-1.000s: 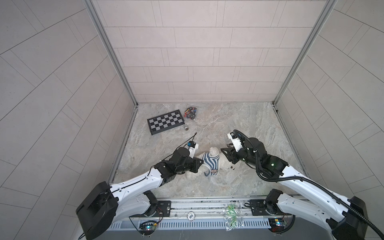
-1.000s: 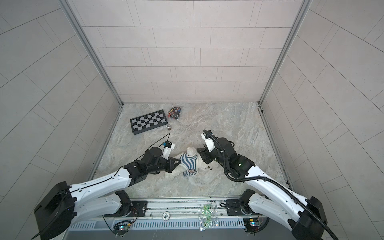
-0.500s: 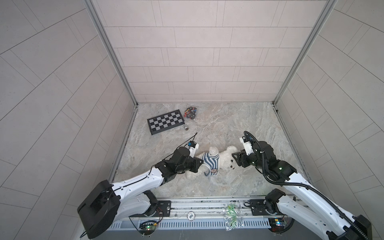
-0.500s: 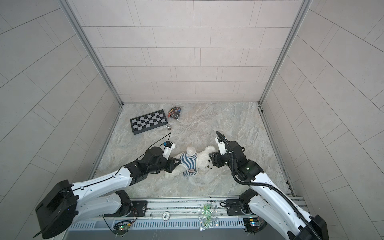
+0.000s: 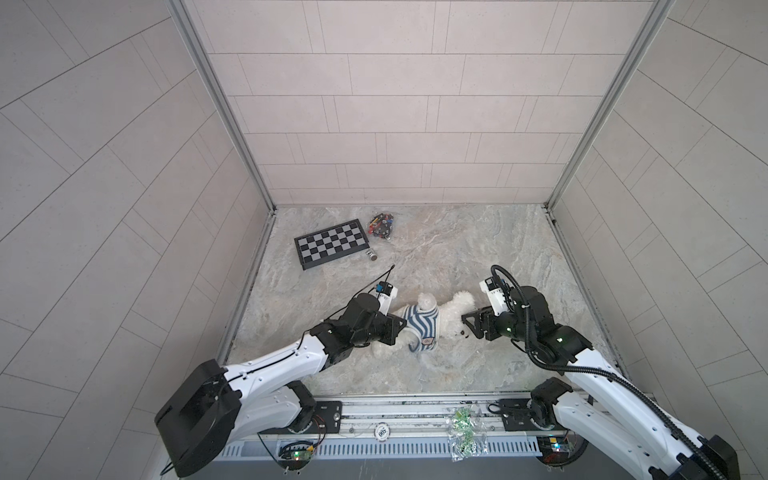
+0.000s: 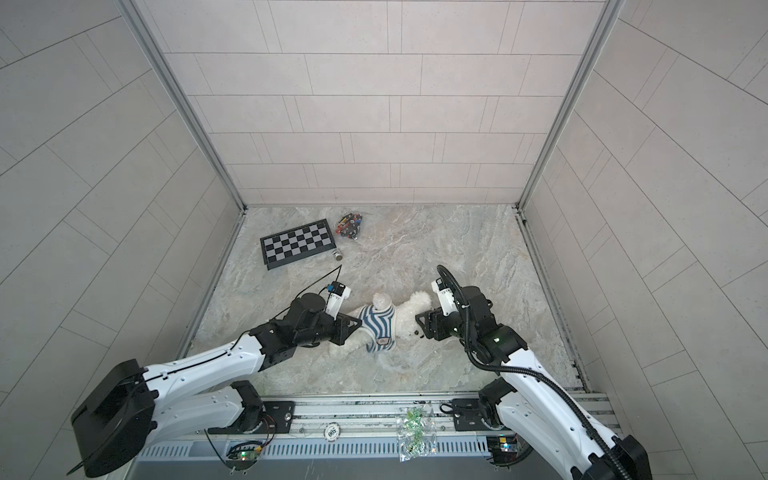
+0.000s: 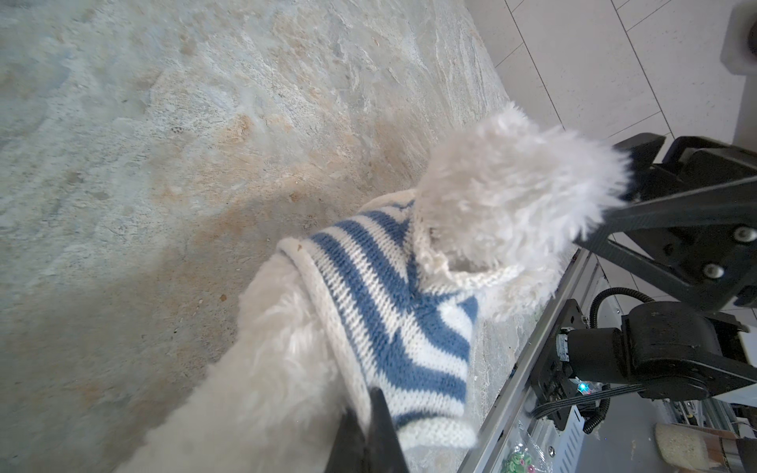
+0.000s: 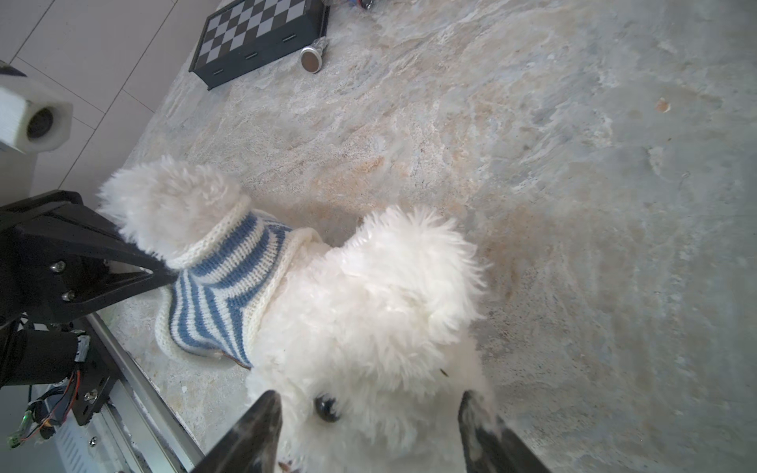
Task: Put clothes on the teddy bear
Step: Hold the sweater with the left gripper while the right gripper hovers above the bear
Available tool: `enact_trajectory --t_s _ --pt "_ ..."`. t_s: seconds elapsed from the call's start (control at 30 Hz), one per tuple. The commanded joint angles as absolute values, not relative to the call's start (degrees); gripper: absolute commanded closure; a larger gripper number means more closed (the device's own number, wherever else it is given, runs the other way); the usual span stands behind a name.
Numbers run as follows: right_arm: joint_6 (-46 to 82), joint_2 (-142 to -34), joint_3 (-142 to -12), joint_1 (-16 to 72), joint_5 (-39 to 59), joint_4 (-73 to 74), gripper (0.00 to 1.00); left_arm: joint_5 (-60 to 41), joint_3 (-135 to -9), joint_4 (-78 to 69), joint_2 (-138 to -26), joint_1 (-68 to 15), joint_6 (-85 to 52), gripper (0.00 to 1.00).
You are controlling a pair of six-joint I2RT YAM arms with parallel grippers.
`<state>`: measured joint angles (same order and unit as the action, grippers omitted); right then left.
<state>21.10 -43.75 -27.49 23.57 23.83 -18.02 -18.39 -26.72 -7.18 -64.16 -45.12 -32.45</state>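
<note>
The bear (image 5: 453,320) is lying well away from the chessboard (image 5: 331,243). The shirt (image 5: 422,326) is covering its body, with head and one arm poking out. I am guessing only tidying is left. My left pincer (image 7: 368,426), on the chessboard side, is squeezing closed at the hem. My right pincer (image 8: 368,405), on the far side, is gaping round the face. The wrist views are showing my fingertips close up. The top views are showing the whole bear and the badge (image 5: 428,342).
</note>
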Motion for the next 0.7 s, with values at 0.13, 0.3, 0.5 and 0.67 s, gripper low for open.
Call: enact_trajectory --t_s 0.13,0.3,0.5,0.67 --pt "24.9 -41.5 -25.5 22.1 24.3 -13.7 0.28 -18.5 -27.5 -6.3 -63.1 -45.0 -31.2 1.0" --pt "25.2 -42.9 -25.9 20.8 23.4 -12.5 0.29 -18.9 -27.0 -7.0 -63.3 -45.0 -31.4 1.0" --pt "25.4 -48.6 -26.4 20.7 24.1 -7.5 0.29 -19.9 -27.0 -7.0 -63.0 -44.9 -30.8 1.0" --pt "27.1 -53.2 -25.7 20.7 29.3 -0.2 0.34 -20.1 -27.5 -6.5 -63.0 -45.0 -30.1 1.0"
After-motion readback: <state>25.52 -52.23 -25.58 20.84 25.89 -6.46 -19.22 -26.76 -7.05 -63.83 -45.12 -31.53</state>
